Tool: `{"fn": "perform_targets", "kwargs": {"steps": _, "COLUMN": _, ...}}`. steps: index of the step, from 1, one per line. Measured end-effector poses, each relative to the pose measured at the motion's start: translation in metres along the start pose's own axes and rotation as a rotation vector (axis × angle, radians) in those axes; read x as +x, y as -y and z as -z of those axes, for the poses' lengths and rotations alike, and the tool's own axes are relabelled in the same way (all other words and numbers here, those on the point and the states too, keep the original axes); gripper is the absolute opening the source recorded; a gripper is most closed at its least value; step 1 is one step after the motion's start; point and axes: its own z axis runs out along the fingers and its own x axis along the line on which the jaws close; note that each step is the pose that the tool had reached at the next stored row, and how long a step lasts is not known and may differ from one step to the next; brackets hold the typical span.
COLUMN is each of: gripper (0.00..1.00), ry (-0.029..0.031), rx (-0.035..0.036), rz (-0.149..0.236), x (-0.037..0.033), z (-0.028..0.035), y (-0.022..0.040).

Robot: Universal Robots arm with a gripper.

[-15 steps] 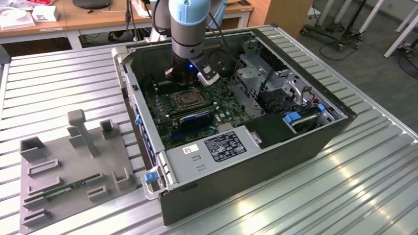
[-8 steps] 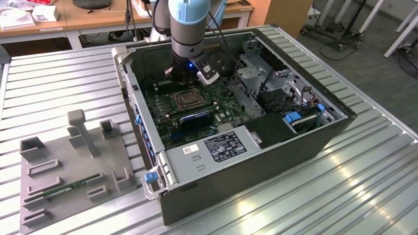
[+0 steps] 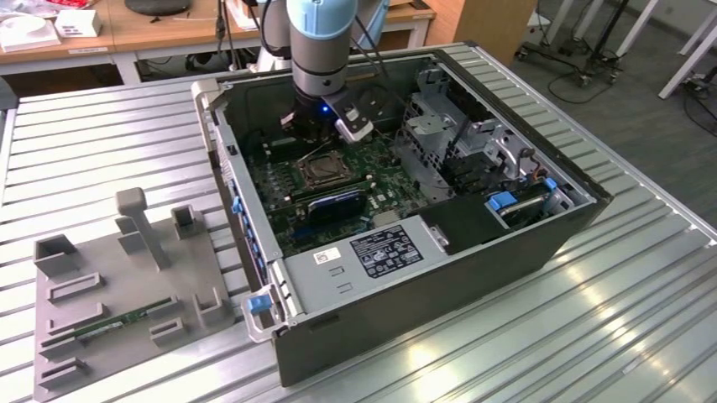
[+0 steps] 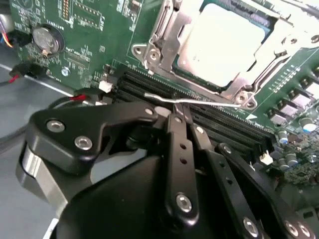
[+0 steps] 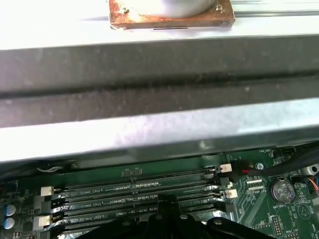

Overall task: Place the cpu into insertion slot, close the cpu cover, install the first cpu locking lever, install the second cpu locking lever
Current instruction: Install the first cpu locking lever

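Note:
The cpu [image 4: 219,42], a pale silver square, lies in the insertion slot [image 3: 319,170] on the green board. The cpu cover [image 4: 251,69], a silvery frame, lies flat down around it. A thin silvery locking lever [image 4: 209,103] runs along the socket's edge beside the black memory slots. In the second wrist view my gripper [image 4: 178,115] has its black fingers shut together, with the tips right at this lever's wire. I cannot tell whether they pinch it or only press on it. In the exterior view the gripper [image 3: 305,141] hangs just behind the socket inside the case.
The open computer case [image 3: 583,201] holds a white-labelled power supply [image 3: 381,248], a grey drive cage [image 3: 448,134] and memory slots [image 5: 144,186]. A coin battery [image 4: 47,40] and red cables [image 4: 79,97] lie near the gripper. A grey fixture plate [image 3: 112,294] lies at the exterior view's left.

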Motion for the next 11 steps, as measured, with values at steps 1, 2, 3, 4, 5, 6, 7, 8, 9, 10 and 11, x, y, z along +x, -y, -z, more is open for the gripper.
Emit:
{"fn": "perform_targets", "kwargs": {"steps": 1, "gripper": 0.11, "ry": 0.0000, "rx": 0.0001, "rz": 0.000, "x": 0.0000, "z": 0.0000, "y": 0.0000}}
{"fn": "perform_targets", "kwargs": {"steps": 2, "gripper": 0.11, "ry": 0.0000, "rx": 0.0001, "rz": 0.000, "x": 0.0000, "z": 0.0000, "y": -0.0001}}
{"fn": "perform_targets", "kwargs": {"steps": 3, "gripper": 0.11, "ry": 0.0000, "rx": 0.0001, "rz": 0.000, "x": 0.0000, "z": 0.0000, "y": -0.0001}}
{"fn": "perform_targets", "kwargs": {"steps": 4, "gripper": 0.11, "ry": 0.0000, "rx": 0.0001, "rz": 0.000, "x": 0.0000, "z": 0.0000, "y": -0.0001}}
{"fn": "perform_targets", "kwargs": {"steps": 5, "gripper": 0.11, "ry": 0.0000, "rx": 0.0000, "rz": 0.000, "x": 0.0000, "z": 0.0000, "y": -0.0001}}
{"fn": "perform_targets", "kwargs": {"steps": 6, "gripper": 0.11, "ry": 0.0000, "rx": 0.0001, "rz": 0.000, "x": 0.0000, "z": 0.0000, "y": -0.0001}}
{"fn": "perform_targets", "kwargs": {"steps": 7, "gripper": 0.11, "ry": 0.0000, "rx": 0.0001, "rz": 0.000, "x": 0.0000, "z": 0.0001, "y": -0.0002}}
{"fn": "perform_targets", "kwargs": {"steps": 8, "gripper": 0.11, "ry": -0.0001, "rx": 0.0004, "rz": 0.000, "x": 0.0000, "z": 0.0008, "y": -0.0004}}
{"fn": "perform_targets", "kwargs": {"steps": 9, "gripper": 0.11, "ry": -0.0001, "rx": 0.0001, "rz": 0.000, "x": -0.0001, "z": 0.0020, "y": -0.0007}}
{"fn": "perform_targets", "kwargs": {"steps": 10, "gripper": 0.11, "ry": 0.0000, "rx": -0.0001, "rz": 0.000, "x": -0.0002, "z": 0.0033, "y": -0.0012}}
{"fn": "perform_targets", "kwargs": {"steps": 11, "gripper": 0.11, "ry": 0.0001, "rx": -0.0001, "rz": 0.000, "x": -0.0004, "z": 0.0050, "y": -0.0017}}
